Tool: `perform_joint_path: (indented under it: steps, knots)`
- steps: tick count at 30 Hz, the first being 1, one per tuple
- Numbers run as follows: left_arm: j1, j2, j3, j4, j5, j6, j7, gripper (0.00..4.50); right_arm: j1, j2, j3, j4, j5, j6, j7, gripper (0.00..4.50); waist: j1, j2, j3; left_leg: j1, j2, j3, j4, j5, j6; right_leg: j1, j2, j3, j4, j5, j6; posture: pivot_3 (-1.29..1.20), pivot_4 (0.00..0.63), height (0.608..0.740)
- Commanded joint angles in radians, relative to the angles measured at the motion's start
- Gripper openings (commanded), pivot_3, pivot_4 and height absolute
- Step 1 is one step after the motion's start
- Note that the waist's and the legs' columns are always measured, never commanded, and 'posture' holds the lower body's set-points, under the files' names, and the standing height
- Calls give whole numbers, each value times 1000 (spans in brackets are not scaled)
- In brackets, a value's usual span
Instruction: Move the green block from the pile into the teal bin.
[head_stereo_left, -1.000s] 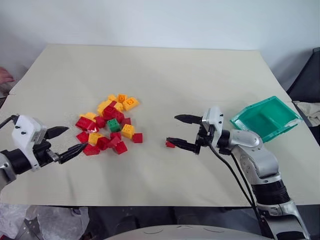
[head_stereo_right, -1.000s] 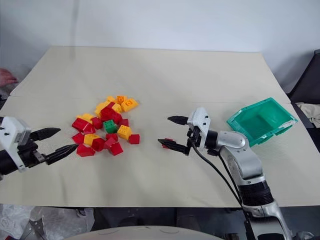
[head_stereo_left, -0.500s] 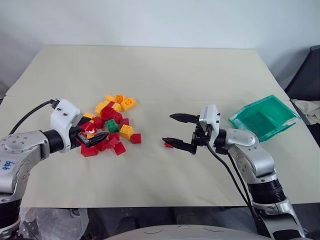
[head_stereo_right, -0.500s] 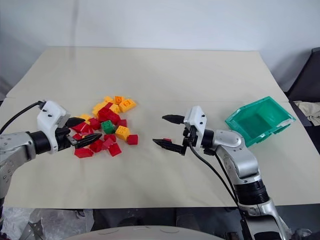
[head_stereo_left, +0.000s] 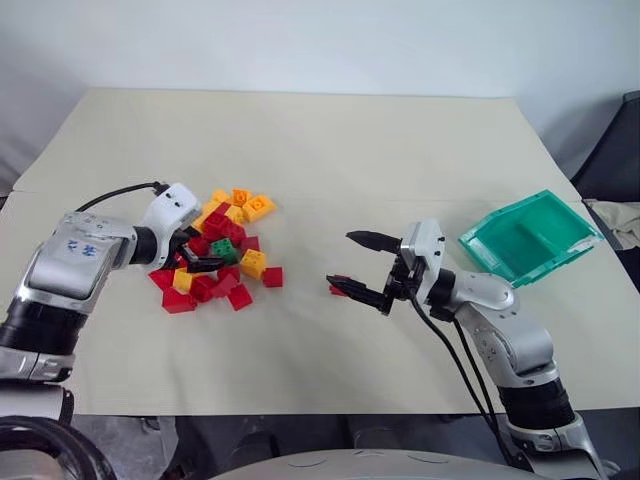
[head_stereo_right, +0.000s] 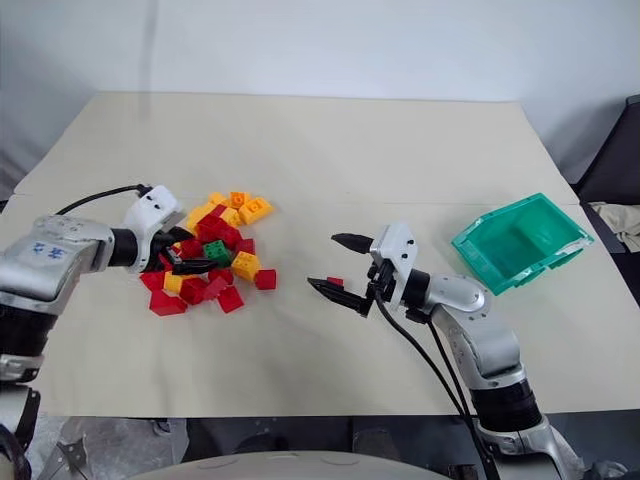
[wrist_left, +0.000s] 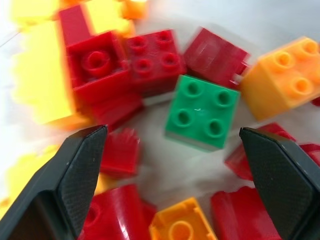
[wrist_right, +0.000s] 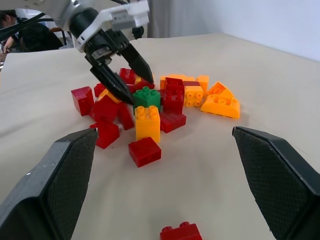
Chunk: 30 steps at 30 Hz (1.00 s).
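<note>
Green block sits mid-pile, red and orange bricks touching it; left tool hovers beside it, jaws wide, empty, and should descend squarely astride the block alone; right tool idles open, empty, well clear.

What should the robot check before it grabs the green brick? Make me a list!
1. Left gripper jaws open: ok.
2. Green block lies between its jaws, studs up: ok.
3. Room around the block: not ok, red and orange bricks of the pile crowd it.
4. Block already gripped: not ok, the jaws stand apart from it.
5. Teal bin ready: ok, it looks empty, tilted at the table's right.
6. Right gripper out of the way: ok, open, away from the pile.
</note>
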Motion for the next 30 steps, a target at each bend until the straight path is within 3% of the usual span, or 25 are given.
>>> perform_joint_path:
  steps: [1,4,7,12,16,23,30]
  knots:
    - [-58,-11,-87,88,72,-60,-104,4490,0,2,-17,-32,17,-15,-6,4500,-2,0,0,0,0,0,0,0,0,0,0,0,0,0,0,0,150,740]
    - [-102,-34,-134,138,123,-112,-148,4490,-2,1,-16,-29,16,-16,-6,4500,-4,0,0,0,0,0,0,0,0,0,1,0,1,0,0,0,150,740]
    - [-131,-51,-146,170,156,-125,-166,3982,-4,1,-17,-25,14,-18,-6,4500,-6,0,0,0,0,0,0,0,0,0,1,1,2,0,0,0,150,740]
    - [-142,-51,-121,168,168,-107,-184,2531,-7,-3,-23,-23,14,-18,-9,4500,-6,0,0,0,1,0,0,0,0,0,1,1,2,0,0,0,150,740]
    - [-163,-57,26,112,55,-13,-197,1494,2,-21,-39,-28,13,-18,-7,4500,-5,0,0,-1,1,0,1,0,0,-1,1,1,4,0,0,0,150,740]
    - [-137,-152,195,-14,-100,-104,-222,1496,30,-65,-102,-49,23,-6,-20,4500,18,0,0,-2,1,0,1,0,0,0,-1,0,3,0,1,0,150,740]
    - [-177,-303,34,65,-14,-250,-243,1496,113,-156,-230,-90,33,15,-57,4500,37,0,0,-2,0,0,6,0,1,0,0,1,1,0,1,0,150,740]
